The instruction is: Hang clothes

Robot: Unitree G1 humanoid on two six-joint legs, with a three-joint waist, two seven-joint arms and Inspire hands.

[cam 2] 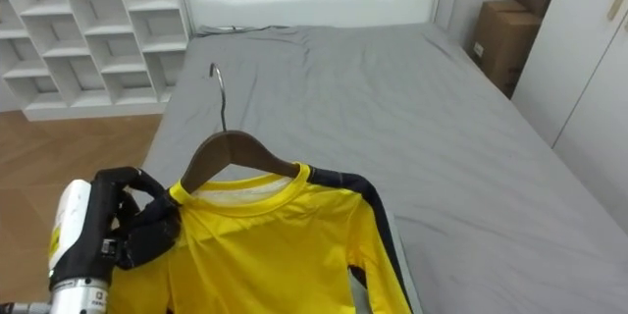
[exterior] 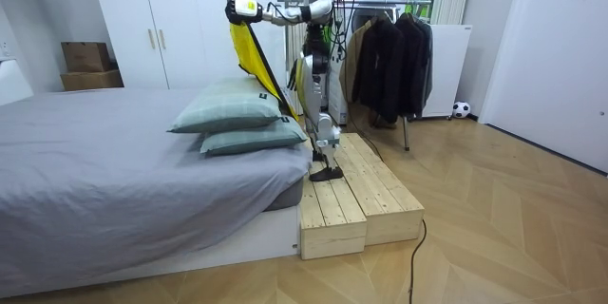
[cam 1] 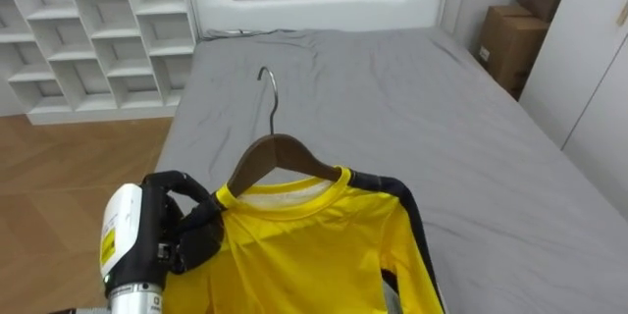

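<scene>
Nearest you, at the lower left of the eye views, your left hand (cam 1: pixel 188 224) was clenched around the left end of a wooden hanger (cam 1: pixel 280 151), gripping it where the shirt's shoulder covered it. A yellow long-sleeved shirt (cam 1: pixel 304 255) with a dark stripe down its sleeve hung on that hanger, its collar sitting under the hanger's neck. The hanger's metal hook (cam 1: pixel 269 86) pointed up and away from you, hooked on nothing.

Beyond the shirt stretched a bed (cam 1: pixel 412 108) under a grey sheet, slightly wrinkled. A white board (cam 1: pixel 324 0) closed the bed's far end. To its left stood a white cubby shelf (cam 1: pixel 88 29) on a wooden floor (cam 1: pixel 69 177). To its right sat a cardboard box (cam 1: pixel 512 44).

In the room view, you stood on a low wooden platform (exterior: pixel 356 199) beside the bed, next to two grey-green pillows (exterior: pixel 236 114). The arm with the shirt was raised high toward the room view's left. Behind you stood a rack of dark jackets (exterior: pixel 389 52).
</scene>
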